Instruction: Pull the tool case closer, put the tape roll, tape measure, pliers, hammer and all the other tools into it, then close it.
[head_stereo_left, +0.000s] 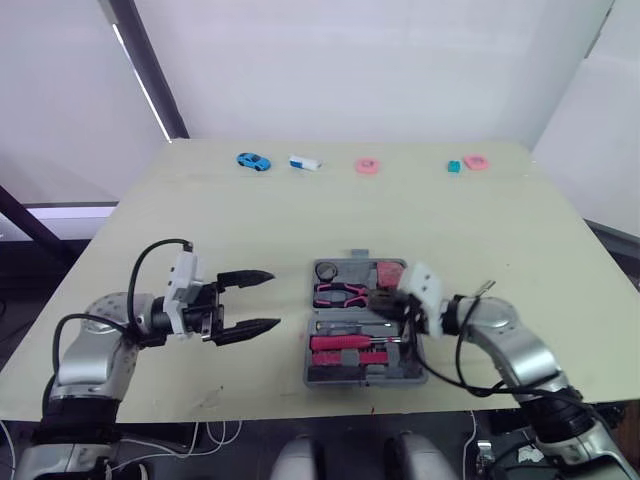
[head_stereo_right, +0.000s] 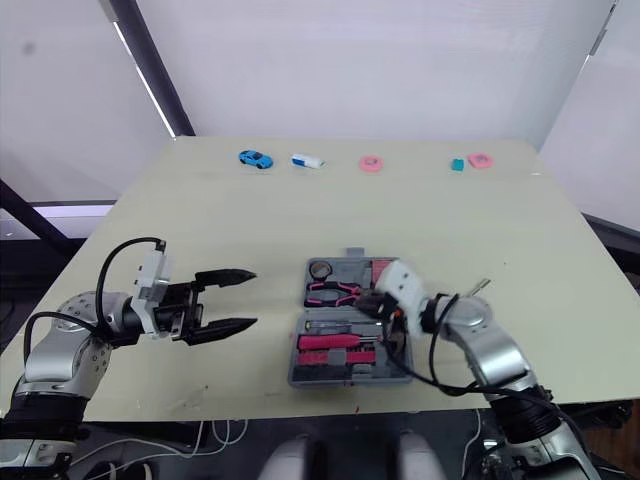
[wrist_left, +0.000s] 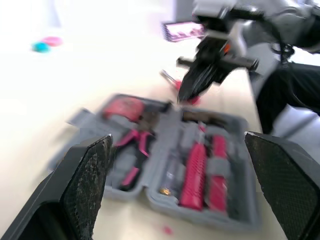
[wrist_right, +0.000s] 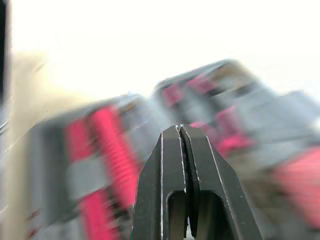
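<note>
The grey tool case (head_stereo_left: 345, 375) lies open near the table's front edge, with both halves flat. In it are pink-handled pliers (head_stereo_left: 340, 293), a round roll (head_stereo_left: 325, 269), a pink block (head_stereo_left: 390, 272) and long pink-handled tools (head_stereo_left: 345, 342). My left gripper (head_stereo_left: 273, 299) hovers open just left of the case, its fingers pointing at it. My right gripper (head_stereo_left: 385, 303) is over the right side of the case, its fingers (wrist_right: 181, 145) shut with nothing between them.
A thin metal item (head_stereo_left: 483, 289) lies on the table right of the case. Along the far edge sit a blue toy car (head_stereo_left: 253, 161), a white and blue piece (head_stereo_left: 305, 162), a pink ring (head_stereo_left: 367, 166), a teal block (head_stereo_left: 454, 166) and another pink piece (head_stereo_left: 476, 161).
</note>
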